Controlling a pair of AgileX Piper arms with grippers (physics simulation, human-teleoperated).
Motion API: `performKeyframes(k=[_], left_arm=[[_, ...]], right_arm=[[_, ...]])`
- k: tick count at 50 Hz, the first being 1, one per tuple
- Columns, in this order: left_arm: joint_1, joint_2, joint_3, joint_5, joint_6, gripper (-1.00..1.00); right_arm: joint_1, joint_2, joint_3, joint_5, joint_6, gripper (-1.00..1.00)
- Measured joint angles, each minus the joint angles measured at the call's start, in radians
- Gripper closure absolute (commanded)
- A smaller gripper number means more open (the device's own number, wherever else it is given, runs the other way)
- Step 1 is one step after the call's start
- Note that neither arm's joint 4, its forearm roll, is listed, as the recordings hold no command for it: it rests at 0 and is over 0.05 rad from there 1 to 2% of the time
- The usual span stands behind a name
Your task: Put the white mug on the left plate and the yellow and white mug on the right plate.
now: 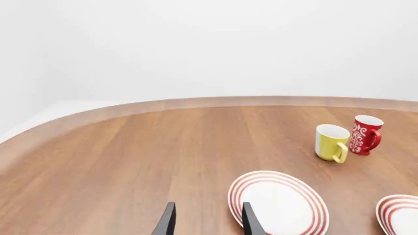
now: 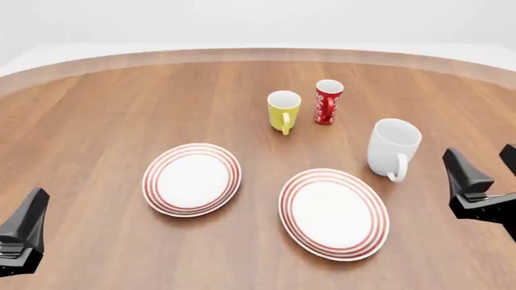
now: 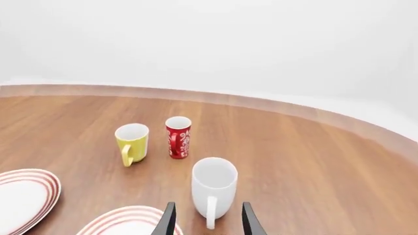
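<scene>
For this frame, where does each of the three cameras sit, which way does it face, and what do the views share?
Front view: above and behind the arms, looking forward and down at the table; both grippers at the lower corners, left gripper, right gripper.
Left wrist view: behind the left fingers, facing the left plate.
Right wrist view: behind the right fingers, facing the white mug.
Shared: all three show the yellow and white mug beside the red mug.

On the table (image 2: 96, 109), the left plate (image 2: 192, 179) lies left of the right plate (image 2: 334, 212), which is nearer the camera. Behind them stand the yellow and white mug (image 2: 283, 110) and, just right of it, the red mug (image 2: 327, 101). The white mug (image 2: 393, 147) stands behind the right plate, to its right.
</scene>
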Motion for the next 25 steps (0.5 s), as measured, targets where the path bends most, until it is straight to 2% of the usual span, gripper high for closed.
performKeyframes(k=[25], left_arm=[[0.000,0.000,0.000,0.000,0.000,-1.00]], right_arm=[[-0.004,0.262,-0.012,-0.189,-0.003,-1.00]])
